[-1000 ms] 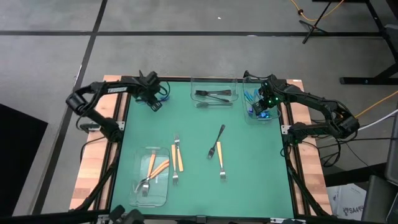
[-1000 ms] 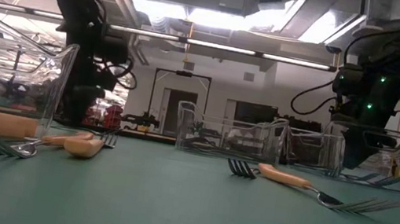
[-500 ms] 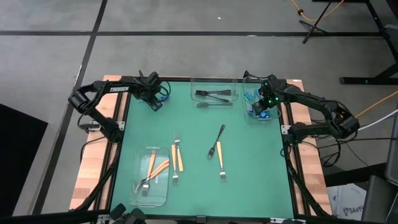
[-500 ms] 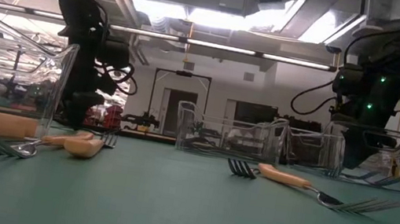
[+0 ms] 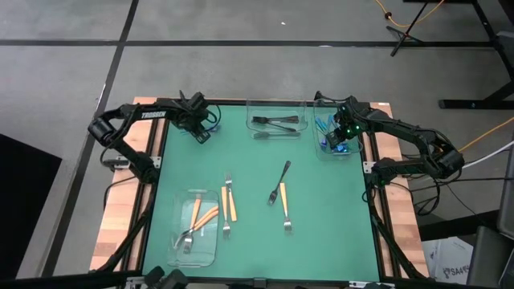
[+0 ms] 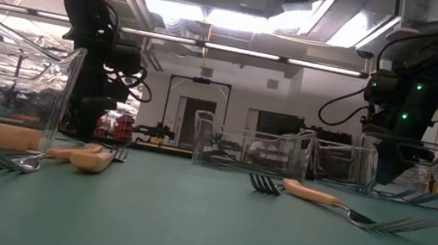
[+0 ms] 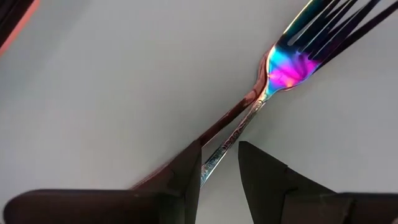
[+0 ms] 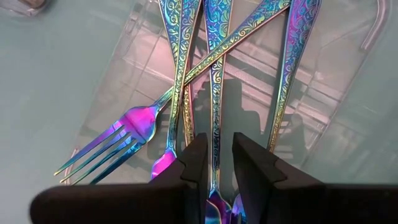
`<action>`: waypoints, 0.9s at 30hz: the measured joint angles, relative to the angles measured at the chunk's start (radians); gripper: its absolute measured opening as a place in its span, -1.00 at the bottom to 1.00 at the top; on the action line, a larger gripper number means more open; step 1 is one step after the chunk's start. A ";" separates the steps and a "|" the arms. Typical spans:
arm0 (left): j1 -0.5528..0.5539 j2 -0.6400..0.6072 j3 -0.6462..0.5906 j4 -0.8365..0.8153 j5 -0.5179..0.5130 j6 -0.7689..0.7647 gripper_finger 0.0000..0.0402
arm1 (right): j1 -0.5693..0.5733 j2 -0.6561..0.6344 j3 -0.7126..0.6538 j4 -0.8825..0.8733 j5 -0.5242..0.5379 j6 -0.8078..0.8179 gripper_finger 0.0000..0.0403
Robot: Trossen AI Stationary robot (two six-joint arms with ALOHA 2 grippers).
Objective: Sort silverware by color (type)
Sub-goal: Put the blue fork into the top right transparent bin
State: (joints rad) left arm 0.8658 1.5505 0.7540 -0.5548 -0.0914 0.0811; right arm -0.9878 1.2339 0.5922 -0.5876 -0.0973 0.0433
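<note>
**Pincer Status and Silverware Positions**

Left pincer [image 7: 217, 168]: part open at the handle of an iridescent fork [image 7: 273, 74], whose tines point away from the wrist above the green desk [image 5: 337, 217]. In the high view this pincer [image 5: 201, 132] sits at the desk's far left corner, well left of the middle clear tray [image 5: 277, 116].

Right pincer [image 8: 216, 165]: fingers nearly together with a narrow gap; whether they grip anything cannot be told. It hangs directly over a pile of iridescent utensils [image 8: 211, 74] that lie crossed in the right clear tray [image 5: 321, 148]. In the high view the right pincer [image 5: 340, 138] is just right of the middle clear tray.

Middle clear tray: holds the black utensils [image 5: 275, 122].

Toward the near edge from the middle clear tray:
- one black fork [image 5: 280, 180] lying diagonally on the bare desk;
- one orange-handled fork [image 5: 285, 205] just beside it;
- two orange-handled forks [image 5: 229, 205] to the left of these;
- a near-left clear tray [image 5: 210, 255] holding further orange-handled utensils [image 5: 197, 221].
</note>
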 joint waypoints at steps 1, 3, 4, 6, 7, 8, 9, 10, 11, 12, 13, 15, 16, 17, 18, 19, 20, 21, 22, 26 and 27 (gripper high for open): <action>0.000 0.000 0.000 -0.003 0.001 0.000 -0.50 | 0.000 0.000 0.000 0.000 0.000 0.000 -0.68; 0.000 0.000 0.000 -0.004 0.002 0.000 -0.50 | 0.000 0.000 0.000 0.000 0.000 0.000 -0.68; 0.000 0.000 0.000 -0.007 0.004 0.000 -0.50 | 0.000 0.000 0.000 0.000 0.000 0.000 -0.68; -0.001 0.002 -0.003 -0.018 0.021 0.000 -0.50 | 0.000 0.000 0.000 0.000 0.000 0.000 -0.68; -0.002 0.002 -0.004 -0.018 0.022 0.001 -0.50 | 0.000 0.000 0.000 0.000 0.000 0.000 -0.68; -0.002 0.002 -0.003 -0.019 0.024 0.000 -0.50 | 0.000 0.000 0.000 0.000 0.000 0.000 -0.68; -0.002 0.002 -0.003 -0.021 0.031 0.000 -0.50 | 0.000 0.000 0.000 0.000 0.000 0.000 -0.68; -0.001 0.002 -0.003 -0.022 0.038 0.000 -0.50 | 0.000 0.000 0.000 0.000 0.000 0.000 -0.68; -0.001 0.002 -0.003 -0.025 0.040 0.000 -0.50 | 0.000 0.000 0.000 0.000 0.000 0.000 -0.68; -0.002 0.002 -0.003 -0.029 0.038 0.000 -0.50 | 0.000 0.000 0.000 0.000 0.000 0.000 -0.68; -0.002 0.002 -0.003 -0.033 0.036 0.000 -0.50 | 0.000 0.000 0.000 0.000 0.000 0.000 -0.68; -0.002 0.002 -0.003 -0.036 0.037 0.000 -0.50 | 0.000 0.000 0.000 0.000 0.000 0.000 -0.68; -0.002 0.002 -0.003 -0.036 0.037 0.001 -0.50 | 0.000 0.000 0.000 0.000 0.000 0.000 -0.68; -0.002 0.002 -0.003 -0.036 0.038 0.000 -0.50 | 0.000 0.000 0.000 0.000 0.000 0.000 -0.68; -0.002 0.002 -0.003 -0.036 0.038 0.000 -0.50 | 0.000 0.000 0.000 0.000 0.000 0.000 -0.68; -0.002 0.002 -0.003 -0.036 0.036 0.001 -0.50 | 0.000 0.000 0.000 0.000 0.000 0.000 -0.68; -0.002 0.002 -0.003 -0.036 0.035 0.001 -0.50 | 0.000 0.000 0.000 0.000 0.000 0.000 -0.68; -0.002 0.002 -0.003 -0.036 0.035 0.001 -0.50 | 0.000 0.000 0.000 0.000 0.000 0.000 -0.68; -0.002 0.002 -0.003 -0.035 0.035 0.001 -0.50 | 0.000 0.000 0.000 0.000 0.000 0.000 -0.68; -0.002 0.002 -0.003 -0.033 0.034 0.002 -0.50 | 0.000 0.000 0.000 0.000 0.000 0.000 -0.68; -0.002 0.002 -0.003 -0.033 0.033 0.002 -0.51 | 0.000 0.000 0.000 0.000 0.000 0.000 -0.68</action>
State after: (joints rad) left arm 0.8635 1.5524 0.7509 -0.5877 -0.0581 0.0834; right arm -0.9877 1.2339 0.5922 -0.5877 -0.0975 0.0433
